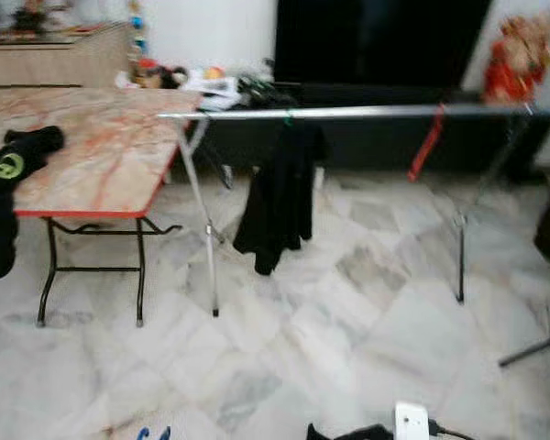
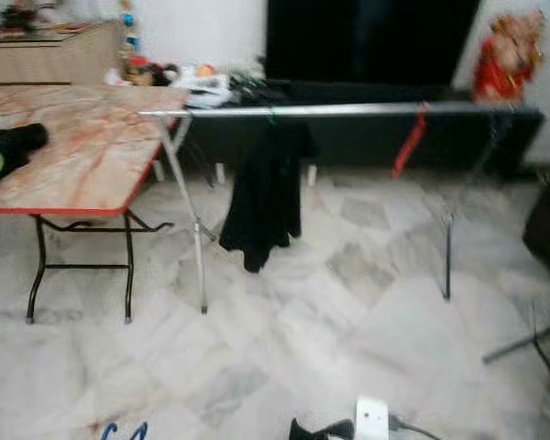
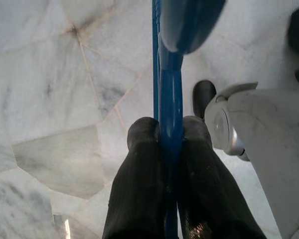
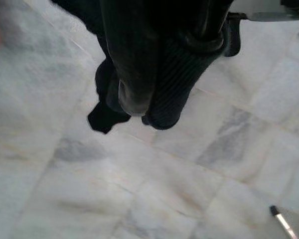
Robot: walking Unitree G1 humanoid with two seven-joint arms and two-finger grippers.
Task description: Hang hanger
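My left gripper [image 3: 170, 130] is shut on a blue hanger [image 3: 170, 89], whose bar runs between the two black fingers, low over the marble floor. The hanger's blue tips [image 1: 151, 433] peek in at the bottom edge of the left eye view. My right gripper [image 4: 149, 107] is shut with a black garment [image 4: 105, 119] draped over and beside its fingers; a bit of that cloth [image 1: 348, 433] shows at the bottom edge. Ahead stands a silver drying rack [image 1: 348, 113]. A black garment [image 1: 280, 197] hangs from its rail on a green hook, and a red hanger [image 1: 426, 142] hangs further right.
A folding marble-pattern table [image 1: 101, 156] stands to the left with a black garment [image 1: 9, 165] draped over its edge. Behind the rack is a dark TV cabinet [image 1: 385, 137]. A dark stand leg [image 1: 532, 350] reaches in at the right. Marble floor [image 1: 348, 321] lies open before the rack.
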